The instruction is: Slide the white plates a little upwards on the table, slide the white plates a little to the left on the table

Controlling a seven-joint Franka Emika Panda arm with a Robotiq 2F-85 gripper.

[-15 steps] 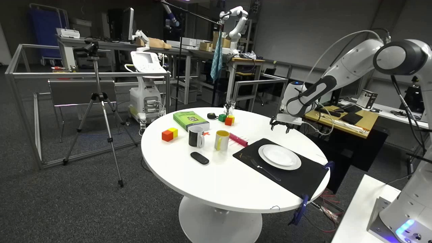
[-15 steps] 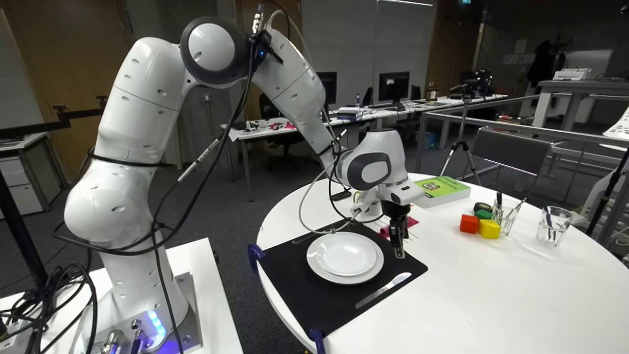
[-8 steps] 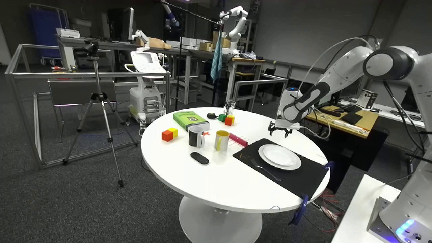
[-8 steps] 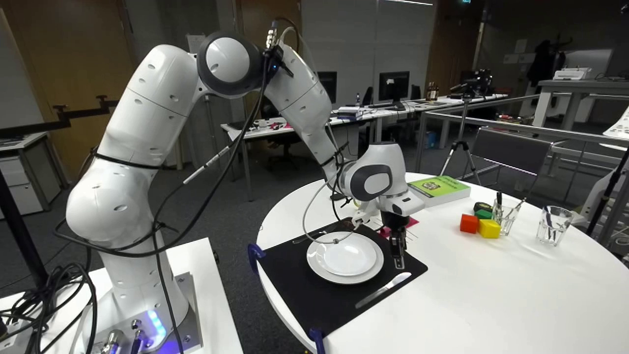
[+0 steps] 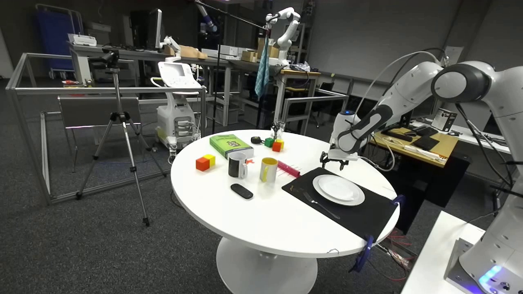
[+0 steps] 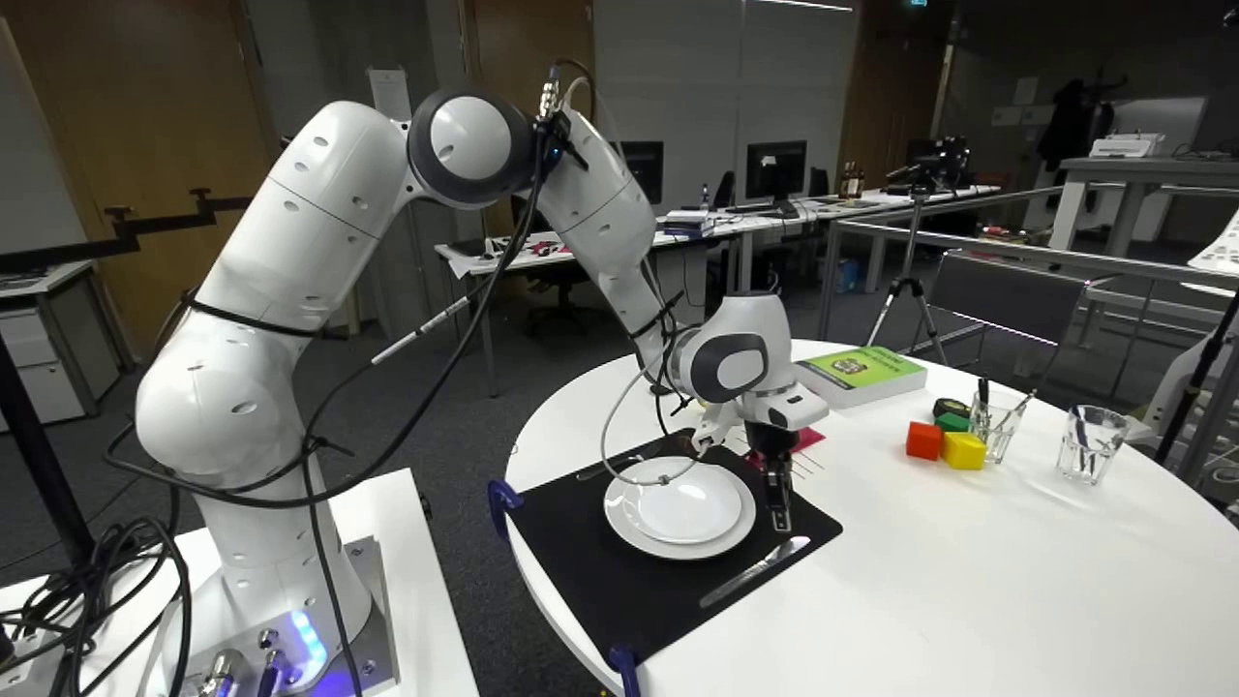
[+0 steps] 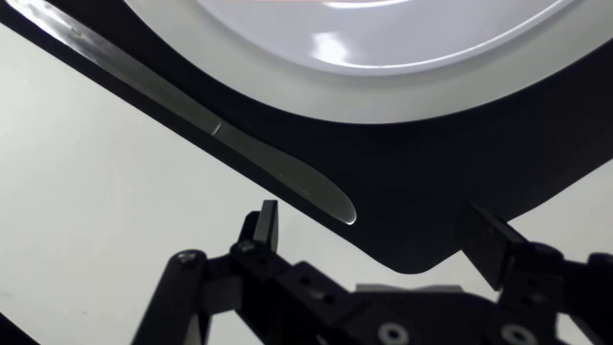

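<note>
1. White plates (image 6: 682, 505), a smaller one resting on a larger, lie on the black mat (image 6: 600, 581) near the edge of the round tabletop (image 6: 920, 581), with the knife (image 7: 194, 110) just beside them
2. Fingers (image 7: 266, 225) stand spread wide and grasp nothing; they look to be above the mat's corner, apart from the plates, and the wrist view shows the knife's tip in the gap
3. Step in hand, I judge: lining up for the first slide, with no contact made
4. For a clean push, lower the tips level with the larger plate's rim, barely off the mat and clear of the knife; touching only the upper plate would likely shift it alone
5. Press slowly through the stack's middle so it glides rather than spins; the mat may ruck, though the blue clamps (image 5: 365, 254) should help
6. From this side a push would run towards the robot's base (image 6: 281, 581); if "upwards" means the opposite, pinching the rim seems wiser
7. Arm (image 6: 310, 218) arches from the base, elbow high, forearm sloping, its end pointing nearly straight down beyond the plates
</note>
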